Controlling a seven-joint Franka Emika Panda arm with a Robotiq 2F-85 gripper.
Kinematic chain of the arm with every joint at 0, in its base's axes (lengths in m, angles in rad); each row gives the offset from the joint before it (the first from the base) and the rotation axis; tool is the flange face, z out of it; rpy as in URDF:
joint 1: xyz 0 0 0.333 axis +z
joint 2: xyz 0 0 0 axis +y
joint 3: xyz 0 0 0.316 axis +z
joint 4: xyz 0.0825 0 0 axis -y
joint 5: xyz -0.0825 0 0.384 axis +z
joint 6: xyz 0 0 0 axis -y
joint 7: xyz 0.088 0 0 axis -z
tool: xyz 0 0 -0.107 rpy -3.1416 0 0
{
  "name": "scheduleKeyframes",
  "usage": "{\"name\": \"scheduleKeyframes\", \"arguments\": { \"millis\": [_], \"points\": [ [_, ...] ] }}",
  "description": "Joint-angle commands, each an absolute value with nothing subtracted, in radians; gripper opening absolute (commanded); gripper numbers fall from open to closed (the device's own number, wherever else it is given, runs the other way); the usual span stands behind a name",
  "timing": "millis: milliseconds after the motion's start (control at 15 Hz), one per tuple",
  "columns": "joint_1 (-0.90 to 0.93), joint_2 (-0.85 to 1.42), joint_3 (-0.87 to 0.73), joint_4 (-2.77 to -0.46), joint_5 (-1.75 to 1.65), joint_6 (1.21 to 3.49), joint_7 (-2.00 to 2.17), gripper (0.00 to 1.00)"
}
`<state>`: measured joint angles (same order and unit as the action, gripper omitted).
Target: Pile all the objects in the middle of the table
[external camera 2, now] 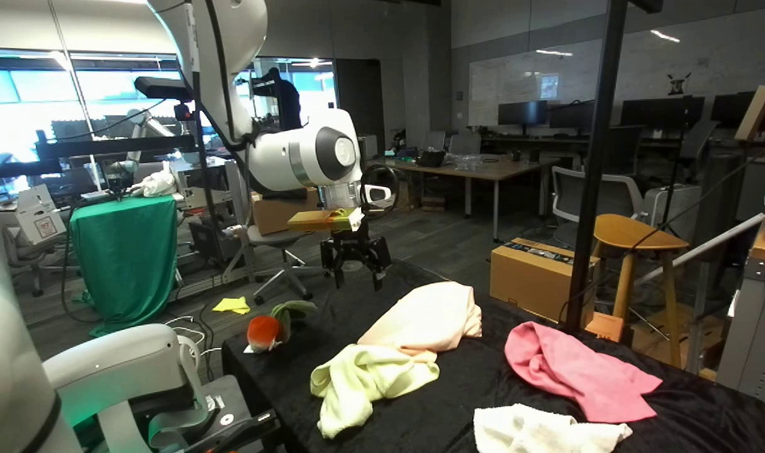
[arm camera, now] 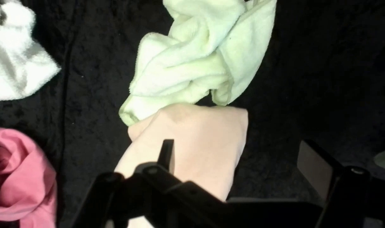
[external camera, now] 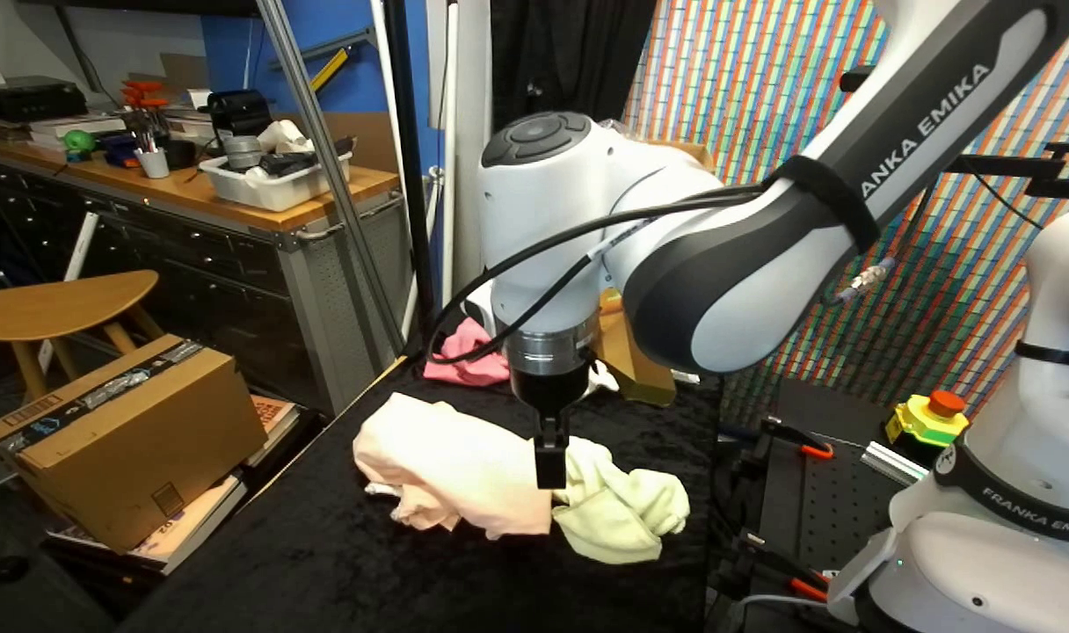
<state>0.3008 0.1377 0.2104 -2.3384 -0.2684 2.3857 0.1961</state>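
Because the wrist view crops the white cloth (arm camera: 15,60) and the pink cloth (arm camera: 20,180) at its left edge, only parts of them show there, and the gripper (external camera 2: 358,283) covers some of the peach cloth (arm camera: 202,142). In an exterior view the fingers (external camera: 550,466) line up edge-on, masking their gap; the wrist view shows the jaws wide apart, above the black table (external camera 2: 433,421) with its mottled, velvety sheen. On it the smooth, mounded peach cloth touches the pale green cloth (arm camera: 192,63), a towel-like weave bunched in folds. Apart from that pair lie the fluffy white cloth and the slack, hollowed pink one. Near a table edge, a rounded red piece (external camera 2: 263,331) touches a limp green flap (external camera 2: 294,309); whether they are one is unclear.
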Motion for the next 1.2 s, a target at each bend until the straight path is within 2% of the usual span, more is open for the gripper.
{"name": "scheduleKeyframes", "arguments": {
  "millis": [0,400,1133],
  "points": [
    [0.304,0.134,0.254,-2.379,-0.19,2.416,0.131,1.0],
    [0.369,0.223,0.315,-2.34,-0.094,2.489,0.263,1.0],
    [0.485,0.426,0.335,-2.213,0.042,2.452,0.398,1.0]
  ]
}}
